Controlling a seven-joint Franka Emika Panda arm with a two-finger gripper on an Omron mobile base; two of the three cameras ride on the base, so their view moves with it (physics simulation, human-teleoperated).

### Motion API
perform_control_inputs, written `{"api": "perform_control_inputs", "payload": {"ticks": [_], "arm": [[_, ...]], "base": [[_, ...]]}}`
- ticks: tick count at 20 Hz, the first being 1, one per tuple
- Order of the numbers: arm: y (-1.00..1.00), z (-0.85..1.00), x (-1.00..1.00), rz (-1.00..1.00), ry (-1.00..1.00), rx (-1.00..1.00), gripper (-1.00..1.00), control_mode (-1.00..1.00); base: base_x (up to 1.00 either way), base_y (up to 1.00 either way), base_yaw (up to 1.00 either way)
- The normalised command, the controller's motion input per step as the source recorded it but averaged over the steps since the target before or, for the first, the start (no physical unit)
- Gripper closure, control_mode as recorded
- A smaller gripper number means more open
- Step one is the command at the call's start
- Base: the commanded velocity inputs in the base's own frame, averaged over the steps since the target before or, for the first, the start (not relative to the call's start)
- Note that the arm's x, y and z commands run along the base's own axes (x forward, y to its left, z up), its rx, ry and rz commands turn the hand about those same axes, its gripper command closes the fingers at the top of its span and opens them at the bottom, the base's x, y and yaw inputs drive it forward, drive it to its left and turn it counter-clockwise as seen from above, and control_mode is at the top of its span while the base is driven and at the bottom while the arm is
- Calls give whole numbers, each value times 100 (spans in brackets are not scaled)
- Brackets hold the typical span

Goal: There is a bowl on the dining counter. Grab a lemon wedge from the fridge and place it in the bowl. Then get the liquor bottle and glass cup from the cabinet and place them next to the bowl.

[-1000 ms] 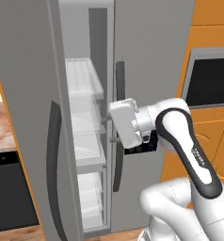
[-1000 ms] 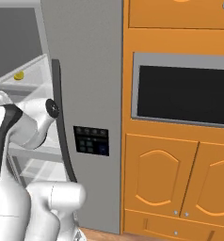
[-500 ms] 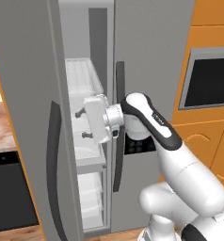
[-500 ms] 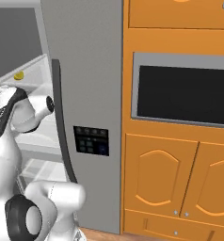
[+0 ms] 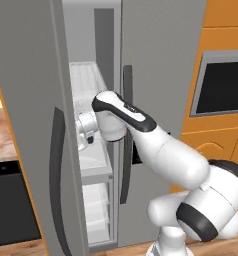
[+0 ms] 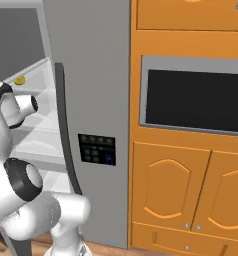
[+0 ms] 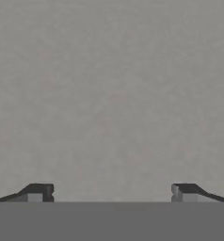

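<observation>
A: Where's the lemon (image 6: 20, 80)?
B: On a fridge (image 5: 156, 60) shelf, up and left of the hand (image 5: 84, 131), which is spread wide with nothing in it, inside the open door.
A: Risk?
B: I'd guess the arm clips the door edge or shelf, reaching in blind.

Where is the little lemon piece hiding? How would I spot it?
Find the tall grey fridge with its left door open. On a pale upper shelf inside sits the lemon wedge, above the robot's arm. It's the one tiny yellow thing among white and grey.

Kitchen: fridge (image 5: 161, 60), built-in oven (image 6: 196, 95), cabinets (image 6: 171, 192)
</observation>
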Motion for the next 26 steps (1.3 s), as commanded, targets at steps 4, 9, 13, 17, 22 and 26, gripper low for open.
{"api": "perform_control_inputs", "payload": {"ticks": [4,9,13,17,22,26], "arm": [[89,0,7,10,0,0,-100,-100],[95,0,-10,12,0,0,-100,-100],[100,0,-26,10,0,0,-100,-100],[72,5,-17,3,-4,0,-100,-100],[-45,40,-47,-8,-25,-13,-100,-100],[-100,42,-48,-17,-29,-25,-100,-100]], "base": [[0,0,0],[0,0,0],[0,0,0],[0,0,0],[0,0,0],[0,0,0]]}}
